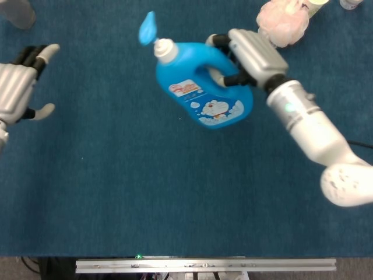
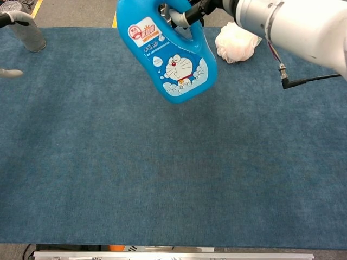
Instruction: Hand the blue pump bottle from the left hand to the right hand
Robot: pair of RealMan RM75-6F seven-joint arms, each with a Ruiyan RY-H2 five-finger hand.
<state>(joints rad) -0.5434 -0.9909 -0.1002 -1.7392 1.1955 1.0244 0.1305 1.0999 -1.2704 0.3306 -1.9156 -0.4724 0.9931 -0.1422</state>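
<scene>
The blue pump bottle [image 1: 204, 84] hangs in the air over the blue table, its pump head pointing up and to the far left. My right hand [image 1: 252, 55] grips its handle, fingers curled through the loop. In the chest view the blue pump bottle [image 2: 168, 51] fills the top middle, its cartoon label facing the camera; the fingers [image 2: 187, 12] of the right hand show through the handle at the top edge. My left hand [image 1: 20, 84] is far off at the left edge, fingers spread, holding nothing. Only two left fingers show in the chest view.
A pink bath pouf [image 1: 282, 22] lies at the back right, just behind my right hand, and shows as the pouf [image 2: 236, 43] in the chest view. A translucent grey cup [image 2: 27, 33] stands at the back left. A black cable [image 2: 309, 80] trails from the right arm.
</scene>
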